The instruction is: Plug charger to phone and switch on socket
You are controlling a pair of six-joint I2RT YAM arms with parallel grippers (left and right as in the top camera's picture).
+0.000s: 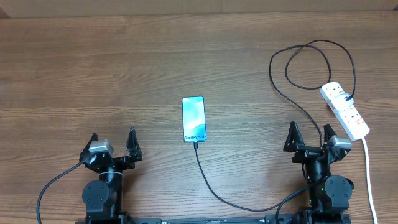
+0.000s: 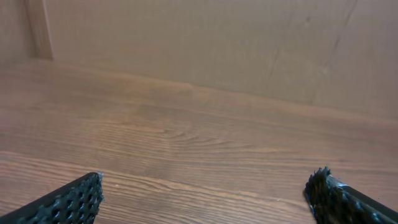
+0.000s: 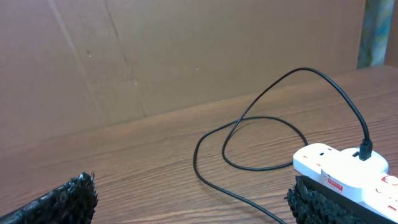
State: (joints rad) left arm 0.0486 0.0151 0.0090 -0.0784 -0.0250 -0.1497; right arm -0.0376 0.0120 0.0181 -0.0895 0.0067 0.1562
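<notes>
Charger: tip right at the phone's near end, seating unclear. Socket: far right of the phone. Left gripper, right gripper: spread wide, empty, flanking the phone. Best pinched just behind the tip, pushed in straight.

Phone lies mid-table ahead of me; charger runs from its near edge rightward, looping to the socket on my right
</notes>
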